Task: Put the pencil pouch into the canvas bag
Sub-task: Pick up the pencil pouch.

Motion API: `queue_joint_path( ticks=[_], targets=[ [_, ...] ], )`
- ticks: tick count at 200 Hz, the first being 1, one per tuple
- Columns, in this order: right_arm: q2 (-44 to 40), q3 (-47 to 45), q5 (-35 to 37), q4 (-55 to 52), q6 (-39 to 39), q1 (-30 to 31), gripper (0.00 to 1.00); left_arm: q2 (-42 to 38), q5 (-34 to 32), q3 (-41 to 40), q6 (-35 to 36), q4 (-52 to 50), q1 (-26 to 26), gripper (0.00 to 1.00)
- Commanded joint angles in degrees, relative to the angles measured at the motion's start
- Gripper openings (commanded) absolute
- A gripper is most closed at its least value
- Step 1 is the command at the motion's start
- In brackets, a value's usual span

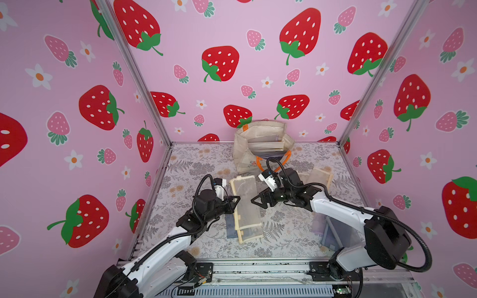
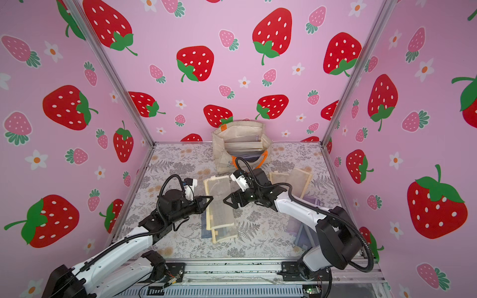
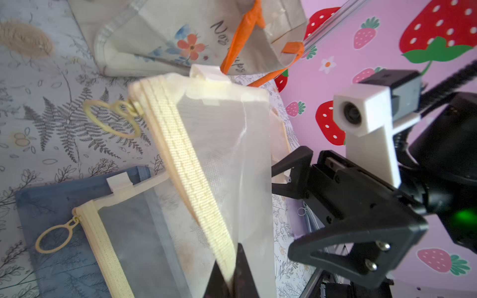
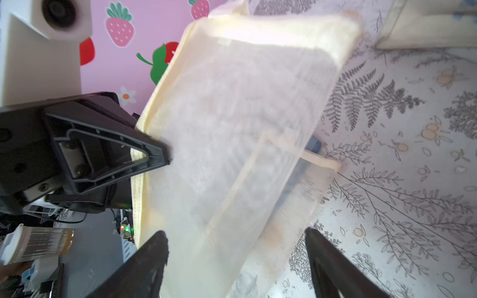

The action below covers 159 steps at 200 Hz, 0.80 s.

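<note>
The left fingers (image 1: 237, 199) are clenched on the zipper edge of the cream mesh pencil pouch (image 1: 244, 188), tipping that edge up off the tabletop (image 1: 196, 165). The left wrist view shows the ribbed tape pinched between them. The right fingers (image 1: 257, 203) are spread wide and grasp nothing, just beside the pouch's opposite long edge, with the mesh facing into their gap.

The pouch's long axis runs away from the robot toward the canvas bag (image 1: 241, 152), which stands beyond the pouch's far end, slightly to the right, its mouth open and flat items already inside. The right arm looks nearer the bag; a lift-and-carry along that axis seems the likely need.

Another cream pouch and a blue pouch (image 3: 64, 206) lie under the near end. More pouches (image 1: 320, 178) lie right of the bag. The tabletop has a fern-print cover, and pink strawberry walls (image 1: 232, 77) enclose it.
</note>
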Motion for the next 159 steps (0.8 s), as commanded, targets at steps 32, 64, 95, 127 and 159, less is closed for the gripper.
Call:
queue_joint_path(
  ticks=[32,64,95,127,159],
  targets=[
    [-4.1,-0.7,-7.2,5.5,3.4,-0.1,0.87,-8.8,2.5,1.8,6.3,-5.6,-0.4,0.00],
    [-3.5,-0.8,-8.9,7.6,4.1,0.1,0.85,-8.8,5.3,1.7,6.1,-2.4,-0.7,0.00],
    [-1.8,-0.8,-10.5,10.7,5.5,0.7,0.75,-8.2,6.9,1.5,5.8,0.8,-1.6,0.00],
    [-0.3,0.3,-11.4,11.6,5.5,1.3,0.48,-7.4,6.4,1.7,5.9,1.5,-2.4,0.00],
    [-0.3,0.3,-12.1,12.4,5.4,1.4,0.15,-6.1,6.3,2.3,6.3,1.5,-2.5,0.00]
  ],
)
